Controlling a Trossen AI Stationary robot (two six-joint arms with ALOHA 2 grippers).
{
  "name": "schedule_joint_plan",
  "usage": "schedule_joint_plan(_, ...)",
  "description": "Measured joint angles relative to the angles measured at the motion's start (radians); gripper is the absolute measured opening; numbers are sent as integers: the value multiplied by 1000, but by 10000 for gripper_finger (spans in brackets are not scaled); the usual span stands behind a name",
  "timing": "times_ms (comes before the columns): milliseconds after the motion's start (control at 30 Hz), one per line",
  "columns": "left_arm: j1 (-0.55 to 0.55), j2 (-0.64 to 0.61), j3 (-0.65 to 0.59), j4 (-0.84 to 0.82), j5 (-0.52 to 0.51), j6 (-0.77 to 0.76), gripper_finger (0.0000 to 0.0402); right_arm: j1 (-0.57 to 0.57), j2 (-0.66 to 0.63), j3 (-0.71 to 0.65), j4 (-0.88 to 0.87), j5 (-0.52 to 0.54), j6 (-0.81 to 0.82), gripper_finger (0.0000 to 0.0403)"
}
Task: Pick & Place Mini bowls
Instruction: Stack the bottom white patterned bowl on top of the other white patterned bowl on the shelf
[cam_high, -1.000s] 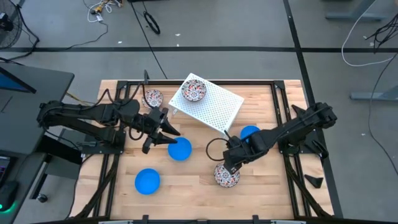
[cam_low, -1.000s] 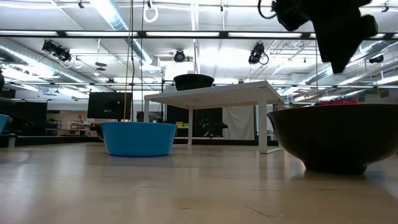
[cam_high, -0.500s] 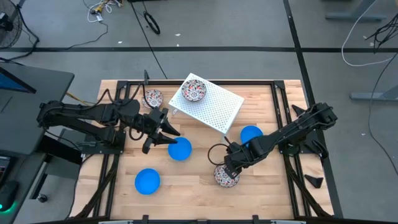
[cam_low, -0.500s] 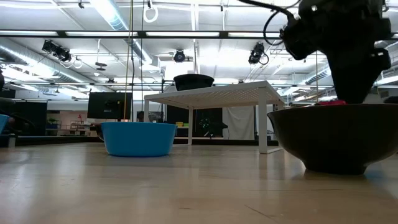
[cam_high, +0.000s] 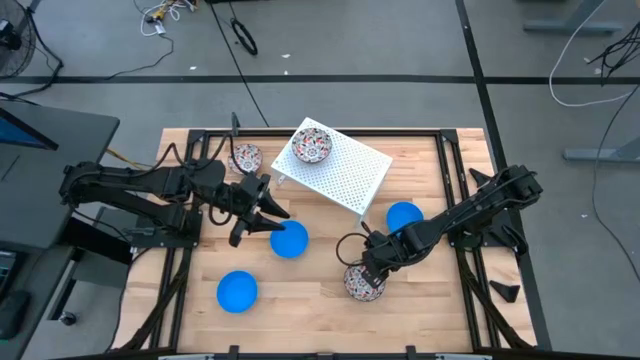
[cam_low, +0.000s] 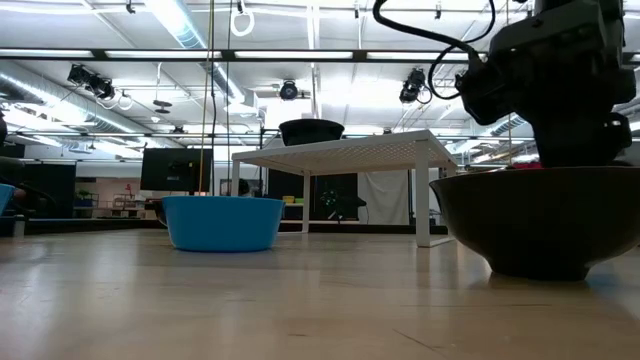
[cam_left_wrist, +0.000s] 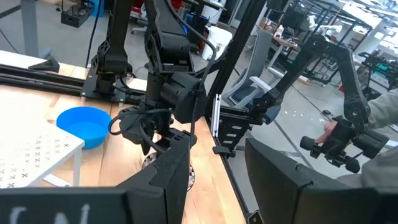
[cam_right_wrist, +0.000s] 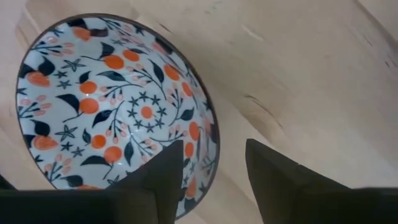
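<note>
A mini bowl with a red-and-dark pattern stands on the table near its front, right of centre. My right gripper points down over it, open. In the right wrist view the gripper straddles the bowl's rim, one finger inside and one outside, with a gap showing. A blue mini bowl sits just in front of my left gripper, which hovers open above the table. Further blue bowls stand on the wood. One patterned bowl rests on the white rack and another stands beside it.
The perforated white rack stands on thin legs at the table's far middle. In the low view the near patterned bowl fills the right side, with the blue bowl at left. A person's hand shows beyond the table in the left wrist view.
My right gripper has come down toward the patterned bowl near the front edge. Its fingers were well above the rim and now reach down to it. The bowl has stayed in place.
</note>
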Motion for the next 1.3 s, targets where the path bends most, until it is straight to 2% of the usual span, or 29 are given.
schedule_joint_plan(500,0,0,0,-1,-7,1,160,0,0,0,13,-19,-25,68)
schedule_joint_plan(700,0,0,0,-1,-9,1,160,-1,0,1,26,-22,-34,14)
schedule_joint_plan(933,0,0,0,-1,-9,2,160,-2,-1,1,30,-25,-34,7)
schedule_joint_plan(1133,0,0,0,-1,-9,2,160,-30,-37,0,42,-130,-34,2)
schedule_joint_plan(1300,0,0,0,-3,-27,3,160,-59,-105,9,26,-171,-38,1)
